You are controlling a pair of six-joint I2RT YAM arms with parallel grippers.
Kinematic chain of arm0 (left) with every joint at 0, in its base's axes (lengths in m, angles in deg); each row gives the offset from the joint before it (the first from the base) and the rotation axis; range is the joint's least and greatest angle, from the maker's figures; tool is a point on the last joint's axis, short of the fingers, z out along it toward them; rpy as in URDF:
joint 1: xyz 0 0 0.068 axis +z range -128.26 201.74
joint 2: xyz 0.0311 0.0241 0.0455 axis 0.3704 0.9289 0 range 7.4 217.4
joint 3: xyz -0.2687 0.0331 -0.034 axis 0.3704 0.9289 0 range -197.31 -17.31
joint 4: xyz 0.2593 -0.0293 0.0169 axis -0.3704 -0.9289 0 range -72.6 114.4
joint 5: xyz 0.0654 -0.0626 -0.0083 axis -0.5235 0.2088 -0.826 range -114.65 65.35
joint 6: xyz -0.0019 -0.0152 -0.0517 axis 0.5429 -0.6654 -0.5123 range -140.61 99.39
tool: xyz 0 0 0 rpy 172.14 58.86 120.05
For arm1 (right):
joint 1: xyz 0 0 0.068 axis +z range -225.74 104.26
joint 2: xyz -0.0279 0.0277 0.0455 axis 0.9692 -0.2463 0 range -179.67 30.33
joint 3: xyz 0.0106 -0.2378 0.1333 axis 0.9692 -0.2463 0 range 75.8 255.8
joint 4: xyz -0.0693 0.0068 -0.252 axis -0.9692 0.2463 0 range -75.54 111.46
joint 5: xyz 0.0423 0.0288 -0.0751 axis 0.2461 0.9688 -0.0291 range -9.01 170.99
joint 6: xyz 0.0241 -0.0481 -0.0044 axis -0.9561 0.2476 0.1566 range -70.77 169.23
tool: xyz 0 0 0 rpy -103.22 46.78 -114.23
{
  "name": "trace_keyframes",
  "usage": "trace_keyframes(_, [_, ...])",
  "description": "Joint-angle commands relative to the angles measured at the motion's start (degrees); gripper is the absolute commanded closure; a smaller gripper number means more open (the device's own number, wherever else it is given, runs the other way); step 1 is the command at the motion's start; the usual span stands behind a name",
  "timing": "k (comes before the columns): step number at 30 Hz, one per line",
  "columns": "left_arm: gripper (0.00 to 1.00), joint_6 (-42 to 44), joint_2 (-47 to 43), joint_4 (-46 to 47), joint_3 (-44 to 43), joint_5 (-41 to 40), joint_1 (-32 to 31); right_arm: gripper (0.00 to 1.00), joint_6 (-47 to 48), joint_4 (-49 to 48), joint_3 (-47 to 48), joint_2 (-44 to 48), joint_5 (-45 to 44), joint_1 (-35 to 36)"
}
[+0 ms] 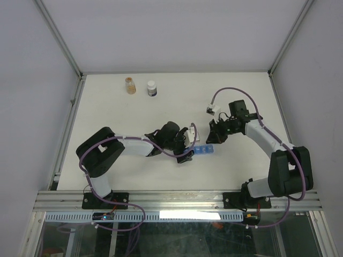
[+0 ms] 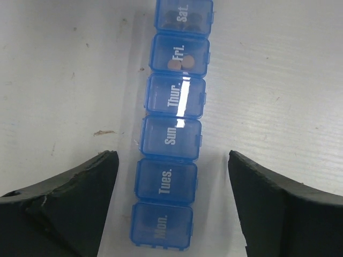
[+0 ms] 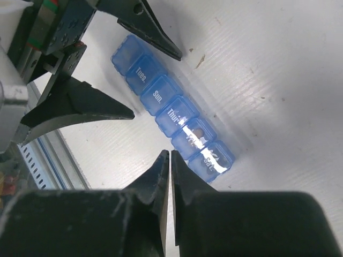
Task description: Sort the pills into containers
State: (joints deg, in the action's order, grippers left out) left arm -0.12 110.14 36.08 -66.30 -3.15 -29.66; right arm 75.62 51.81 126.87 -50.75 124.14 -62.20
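Straddling the containers (image 2: 176,93), the left gripper (image 2: 172,160) is seen released, fingers apart; the right gripper (image 3: 170,158) is seen clenched on nothing beside their other end.

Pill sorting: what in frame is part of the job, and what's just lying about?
Part of the job: blue containers strip; pills in its Fri. compartment; left gripper, open astride the strip; right gripper, shut near its Sat. end.
Lying about: amber bottle; dark bottle with white cap, both at the table's far side.

Translucent-blue containers (image 2: 170,136) in one flat six-lidded strip, pale pills (image 2: 179,64) inside "Fri."
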Motion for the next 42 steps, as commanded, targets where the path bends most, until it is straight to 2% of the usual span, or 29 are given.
trace_keyframes(1, [0.1, -6.36, -5.95, 5.75, -0.93, 1.42, -0.2, 0.93, 1.53, -0.15, 1.08, 4.48, 3.87, -2.19])
trace_keyframes(6, [0.01, -11.94, -12.1, 9.66, 0.21, 4.01, -0.24, 0.9, 1.8, -0.12, 0.96, 7.2, 5.1, -4.12])
trace_keyframes(16, [0.01, -27.81, -26.4, 19.48, 7.54, 3.77, 0.44, 0.86, 2.61, -0.46, 0.81, 13.4, 7.43, -6.36])
trace_keyframes(22, [0.01, -38.07, -36.48, 21.01, 12.75, 1.94, 1.44, 0.77, 2.57, -1.25, 0.89, 18.32, 8.72, -7.87])
trace_keyframes(28, [0.01, -46.16, -46.92, 19.09, 16.15, -2.57, 1.86, 0.58, 1.42, -2.54, 0.63, 23.97, 9.08, -10.55])
trace_keyframes(35, [0.01, -52.16, -57.89, 10.06, 16.11, -10.08, 2.09, 0.29, -1.94, -7.51, 0.09, 31.74, 8.34, -14.22])
trace_keyframes(40, [0.01, -53.07, -60.8, 3.03, 12.56, -12.05, 2.08, 0.04, -8.79, -13.78, -0.1, 36.93, 2.38, -15.7])
trace_keyframes(42, [0.01, -53.05, -60.89, 1.54, 10.81, -12.09, 2.04, 0.01, -12.57, -16.22, 0.03, 38.63, -1.42, -15.91])
